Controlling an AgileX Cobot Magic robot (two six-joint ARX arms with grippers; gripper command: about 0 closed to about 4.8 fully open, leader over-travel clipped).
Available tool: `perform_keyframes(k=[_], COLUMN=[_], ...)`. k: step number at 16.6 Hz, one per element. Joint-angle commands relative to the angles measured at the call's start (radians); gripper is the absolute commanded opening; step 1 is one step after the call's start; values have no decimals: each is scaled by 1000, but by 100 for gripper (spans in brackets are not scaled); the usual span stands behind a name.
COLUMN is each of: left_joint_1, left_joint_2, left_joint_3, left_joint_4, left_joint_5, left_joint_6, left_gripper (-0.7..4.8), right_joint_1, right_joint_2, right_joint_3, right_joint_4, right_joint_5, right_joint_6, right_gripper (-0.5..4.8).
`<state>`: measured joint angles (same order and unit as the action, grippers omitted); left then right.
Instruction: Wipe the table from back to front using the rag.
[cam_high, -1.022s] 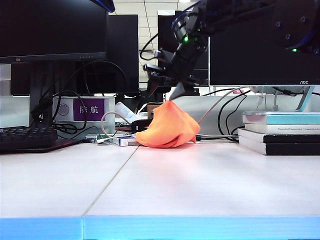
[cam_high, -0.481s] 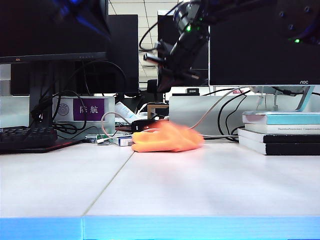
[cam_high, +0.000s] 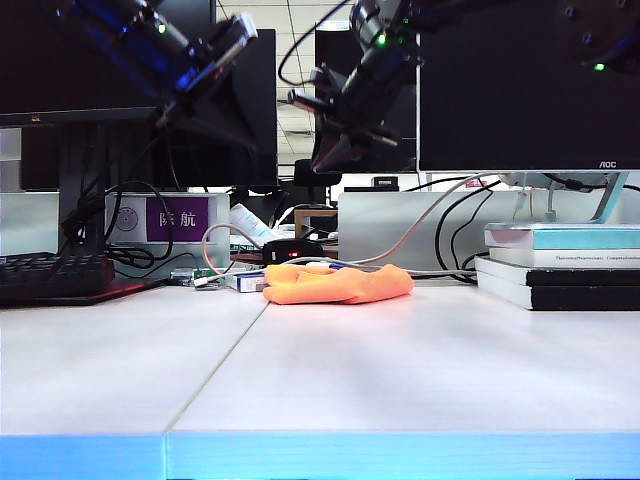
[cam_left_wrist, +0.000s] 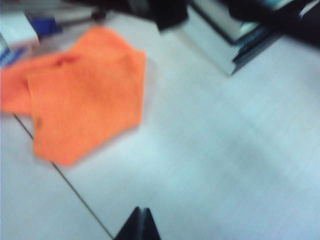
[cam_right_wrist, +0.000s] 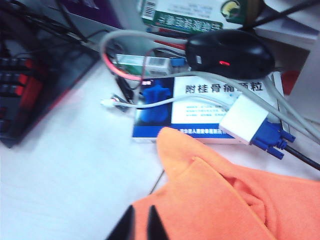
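Observation:
The orange rag (cam_high: 338, 284) lies flat and crumpled at the back of the white table (cam_high: 400, 370), next to its seam. My right gripper (cam_high: 323, 163) hangs well above the rag and touches nothing. In the right wrist view its tips (cam_right_wrist: 141, 212) stand slightly open, with the rag (cam_right_wrist: 215, 200) below them. My left gripper (cam_high: 170, 112) is raised at the upper left, blurred. In the left wrist view its tips (cam_left_wrist: 141, 211) are shut and empty over bare table (cam_left_wrist: 215, 150), a short way from the rag (cam_left_wrist: 85, 110).
A stack of books (cam_high: 560, 265) sits at the back right and a black keyboard (cam_high: 50, 275) at the back left. Behind the rag lie a medicine box (cam_right_wrist: 200, 107), a black mouse (cam_right_wrist: 230, 52), a white-blue adapter (cam_right_wrist: 252, 122) and cables. Monitors line the rear.
The rag, hanging in a peak from my right gripper, dropped and now lies flat. The right gripper rose a little. My left arm swung into view at the upper left.

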<state>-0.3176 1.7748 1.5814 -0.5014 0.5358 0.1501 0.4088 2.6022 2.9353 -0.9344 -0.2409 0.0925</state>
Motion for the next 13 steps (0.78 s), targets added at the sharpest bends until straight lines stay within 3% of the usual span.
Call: perform_keyframes(k=[1,6,13], left_joint_1=[0,0,-1], left_joint_2=[-63,-195,-459], left_joint_3=[13,13,13], left_joint_4=[36,40,22], left_joint_5=[6,-6,-116], left_joint_6=[-18,-52,-92], left_gripper=[-4,-4,-4], right_joint_1=[2,4,4], right_joint_2=[-65,-196,-493], right_joint_3=[8,8,8], right_joint_4=[-19,-88,-238], right_joint_5=[-10,-24,-24], right_joint_6=[-19,-26,-43], right_gripper=[-2,-1,-1])
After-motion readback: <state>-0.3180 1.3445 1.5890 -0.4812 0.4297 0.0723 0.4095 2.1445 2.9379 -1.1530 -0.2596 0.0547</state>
